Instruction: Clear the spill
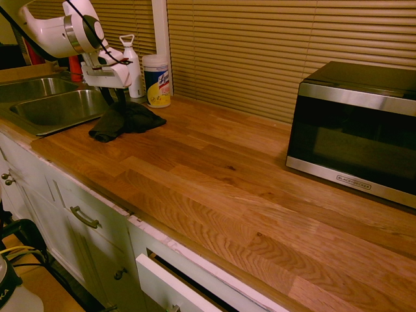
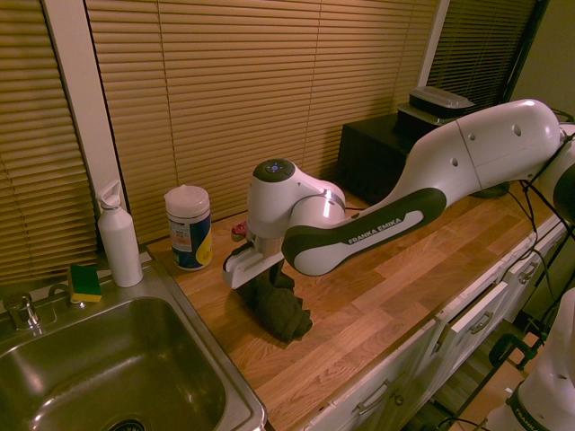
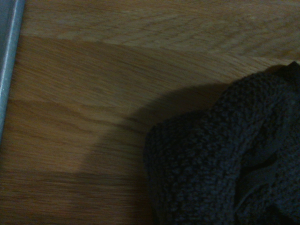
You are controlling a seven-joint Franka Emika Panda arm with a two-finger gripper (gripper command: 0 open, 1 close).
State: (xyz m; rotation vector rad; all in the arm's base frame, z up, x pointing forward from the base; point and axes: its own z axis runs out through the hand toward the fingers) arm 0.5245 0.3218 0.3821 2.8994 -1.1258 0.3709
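Note:
A dark grey-black cloth (image 1: 127, 121) lies bunched on the wooden counter (image 1: 227, 182) beside the sink. My gripper (image 1: 114, 99) stands right over it, pointing down, and the cloth's top rises up to it. From the other side the cloth (image 2: 280, 305) shows as a heap under the gripper (image 2: 265, 274). The wrist view shows the knitted cloth (image 3: 225, 164) on bare wood, with the sink's metal rim (image 3: 9, 65) at one edge. The spill shows in no view; it may lie under the cloth.
The steel sink (image 1: 58, 107) is just beside the cloth. A wipes canister (image 1: 156, 80) and a white bottle (image 1: 132, 65) stand behind it by the blinds. A sponge (image 2: 85, 283) sits at the sink's back. A microwave (image 1: 354, 130) stands far along the counter.

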